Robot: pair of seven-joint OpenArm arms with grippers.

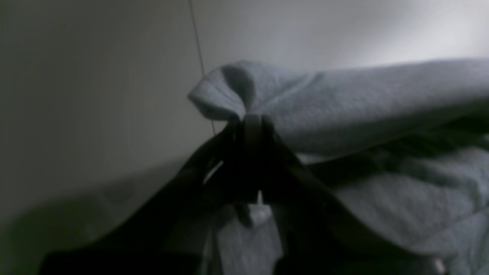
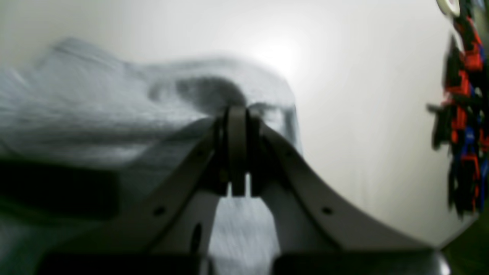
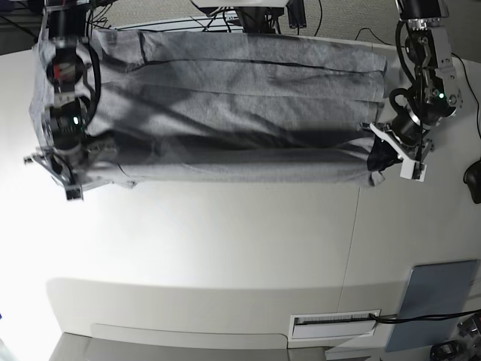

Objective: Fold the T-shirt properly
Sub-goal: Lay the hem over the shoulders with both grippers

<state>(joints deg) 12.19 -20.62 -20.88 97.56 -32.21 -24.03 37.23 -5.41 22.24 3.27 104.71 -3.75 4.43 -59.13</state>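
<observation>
- The T-shirt (image 3: 225, 105), heather grey, lies stretched crosswise over the white bench (image 3: 225, 248) at the far side of the base view, its length running left to right with several long creases along it.
- The near long edge of the garment is raised off the bench as a taut fold line between the two arms; the rest of the cloth lies behind it, towards the far side.
- The left hand (image 3: 391, 154), on the right of the base view, is closed on the cloth at the right end of this edge. In the left wrist view its dark jaws meet around a small pinched bunch of the grey knit (image 1: 229, 95), with more layers of fabric lying below and to the right.
- The right hand (image 3: 64, 162), on the left of the base view, is likewise closed. In the right wrist view its dark jaws press together on a tuck of the fabric (image 2: 237, 95), though motion blur softens the detail.
- Step in hand, as judged: a lengthwise fold, both hands carrying one long edge of the garment across its body.
- The next move calls for both arms to travel together at equal height and pace, so that the edge stays straight and the tension even.
- The edge would then need lowering onto the opposite side before either grip is released, since an early release at one end would let that corner drop and skew the fold.
- A grey pad (image 3: 436, 297) lies on the bench at the near right, well apart from the garment.
</observation>
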